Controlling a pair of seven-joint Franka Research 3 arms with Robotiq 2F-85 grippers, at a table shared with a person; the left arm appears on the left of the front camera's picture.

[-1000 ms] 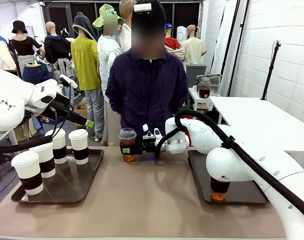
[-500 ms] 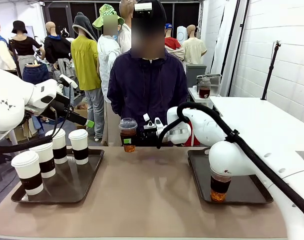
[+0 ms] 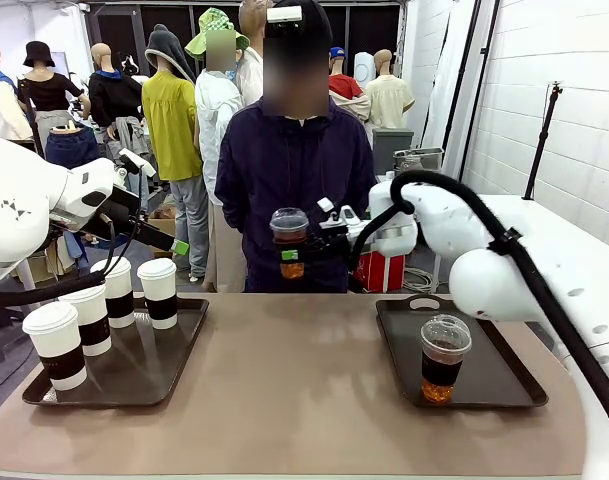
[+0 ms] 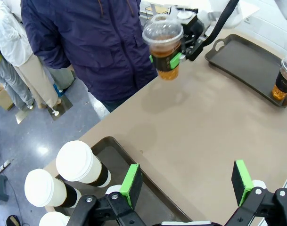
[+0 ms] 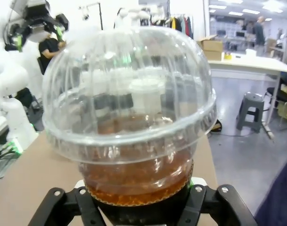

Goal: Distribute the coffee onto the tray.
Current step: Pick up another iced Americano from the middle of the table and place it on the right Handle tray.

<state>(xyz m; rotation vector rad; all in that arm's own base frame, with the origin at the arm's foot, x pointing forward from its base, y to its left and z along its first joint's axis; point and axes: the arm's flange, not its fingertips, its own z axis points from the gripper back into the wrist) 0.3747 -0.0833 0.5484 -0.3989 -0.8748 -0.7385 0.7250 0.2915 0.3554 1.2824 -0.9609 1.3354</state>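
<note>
1. So, two dark trays sit on the tan table [image 3: 294,400]: the left tray [image 3: 144,375] holds four white paper cups [image 3: 157,292] with white lids and dark brown bands.
2. On the right tray [image 3: 494,375] stands one clear dome-lidded cup [image 3: 444,358] of brown drink.
3. Meanwhile the right gripper [image 3: 296,252] is clamped around the second dome-lidded cup [image 3: 290,242], upright, up in the air over the table's far edge, in front of the person.
4. Over by the left tray, the left gripper [image 4: 185,179] has its jaws wide apart, holding nothing.

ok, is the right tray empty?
No, one clear cup of brown drink stands on the right tray.
</note>
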